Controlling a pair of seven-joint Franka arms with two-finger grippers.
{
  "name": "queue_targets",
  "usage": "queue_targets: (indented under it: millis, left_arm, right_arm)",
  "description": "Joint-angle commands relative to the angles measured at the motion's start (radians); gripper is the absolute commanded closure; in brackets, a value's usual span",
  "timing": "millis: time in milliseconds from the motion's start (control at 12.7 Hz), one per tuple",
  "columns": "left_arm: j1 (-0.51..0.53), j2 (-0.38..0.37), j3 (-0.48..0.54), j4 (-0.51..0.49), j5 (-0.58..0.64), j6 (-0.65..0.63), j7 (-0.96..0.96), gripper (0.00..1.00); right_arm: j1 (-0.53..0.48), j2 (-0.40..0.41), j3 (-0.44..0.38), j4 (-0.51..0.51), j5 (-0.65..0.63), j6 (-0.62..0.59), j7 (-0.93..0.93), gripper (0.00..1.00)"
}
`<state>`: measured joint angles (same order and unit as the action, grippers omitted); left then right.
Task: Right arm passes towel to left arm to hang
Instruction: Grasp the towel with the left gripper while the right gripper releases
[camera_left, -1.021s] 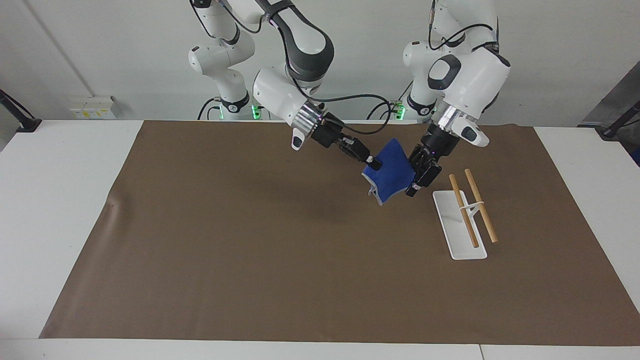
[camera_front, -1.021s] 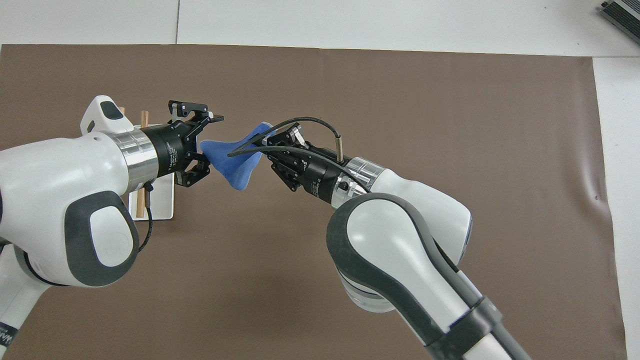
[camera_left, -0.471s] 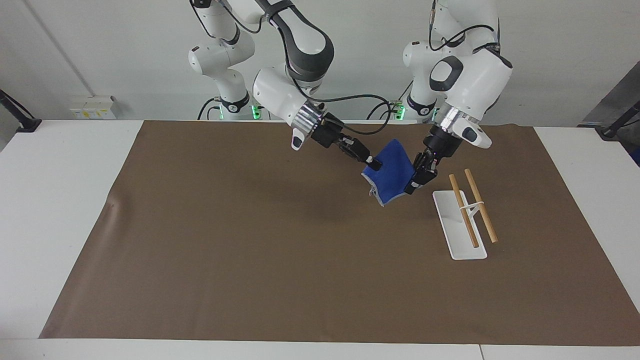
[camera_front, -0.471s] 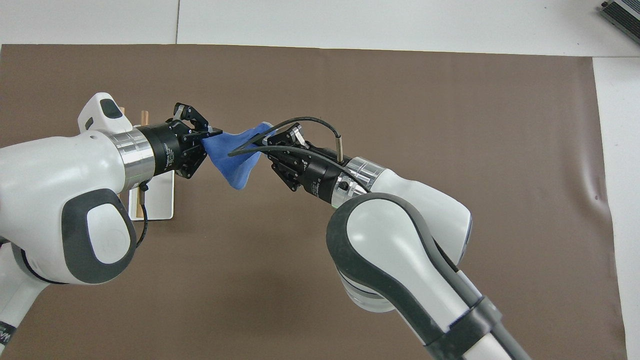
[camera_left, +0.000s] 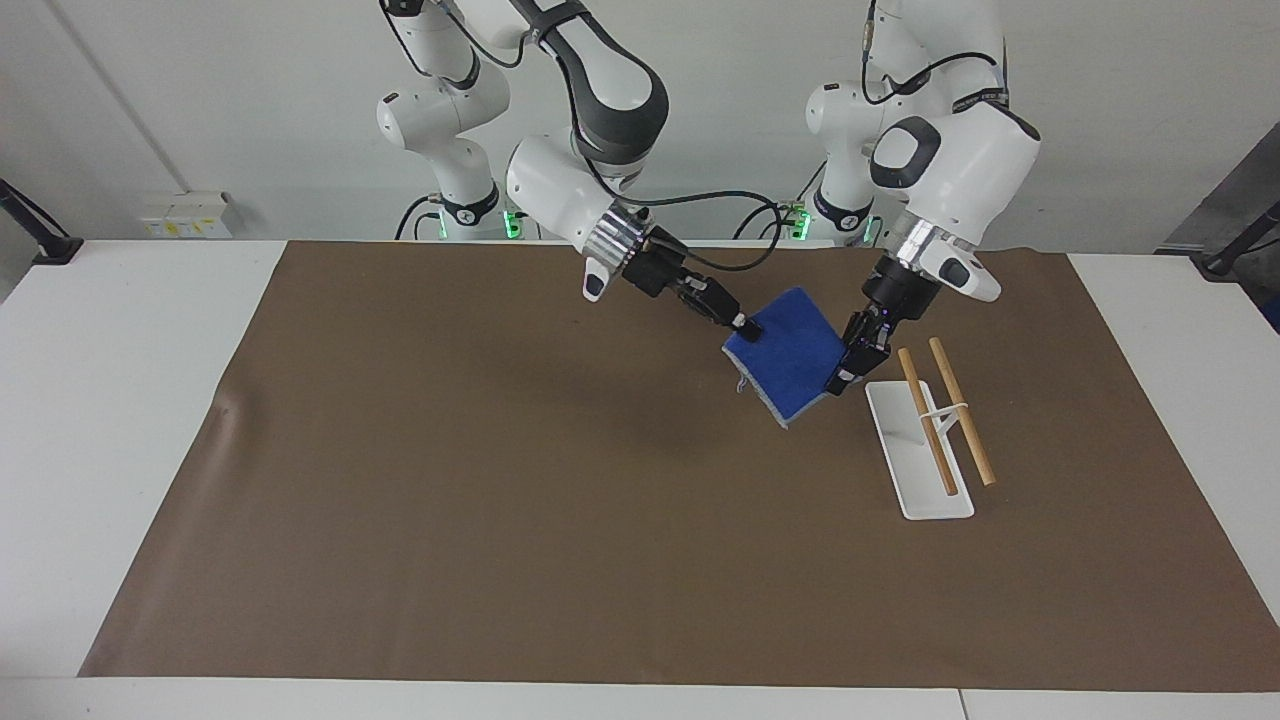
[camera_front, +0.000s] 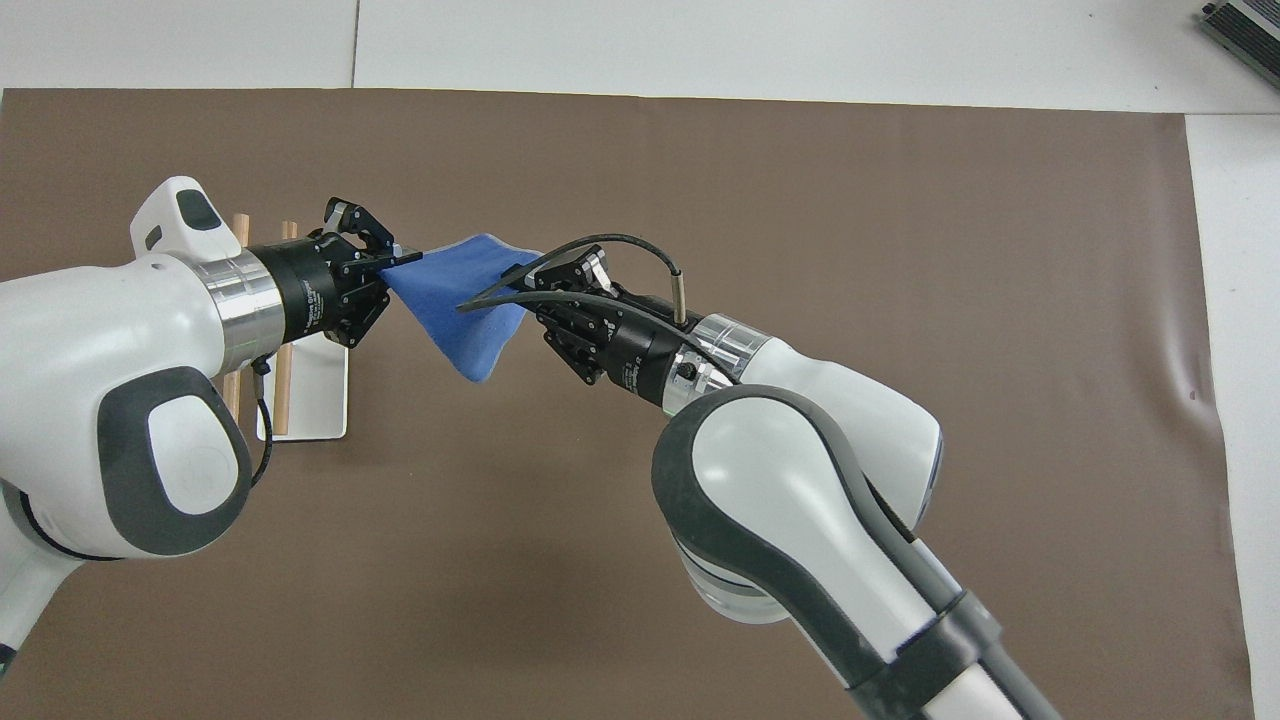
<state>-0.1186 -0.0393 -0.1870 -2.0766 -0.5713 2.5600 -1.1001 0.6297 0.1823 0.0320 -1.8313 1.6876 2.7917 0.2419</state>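
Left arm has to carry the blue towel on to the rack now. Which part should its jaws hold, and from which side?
The corner toward the left arm's end, reached from that end, as the left gripper is already shut on it. The small blue folded towel hangs stretched in the air between that corner and the one at the right gripper, so its lower edge hangs free to drape over the wooden-bar rack.

Even, bright light falls from above. A soft shadow lies on the brown mat (camera_left: 500, 480) near its middle. The white arm shells shine faintly; both views are sharp.
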Motion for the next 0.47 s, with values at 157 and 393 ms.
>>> queue_targets:
  millis: [157,393]
  left_arm:
    - [0.027,0.019,0.021,0.004,-0.019,0.063,0.032,1.0]
    - [0.036,0.039,0.06,0.023,-0.019,0.091,0.055,1.0]
  right_arm:
    - [-0.004,0.003,0.008,-0.035,-0.006,0.112,-0.157,0.0]
    - [-0.018,-0.006,0.005,-0.127,-0.083,0.189,-0.376,0.0]
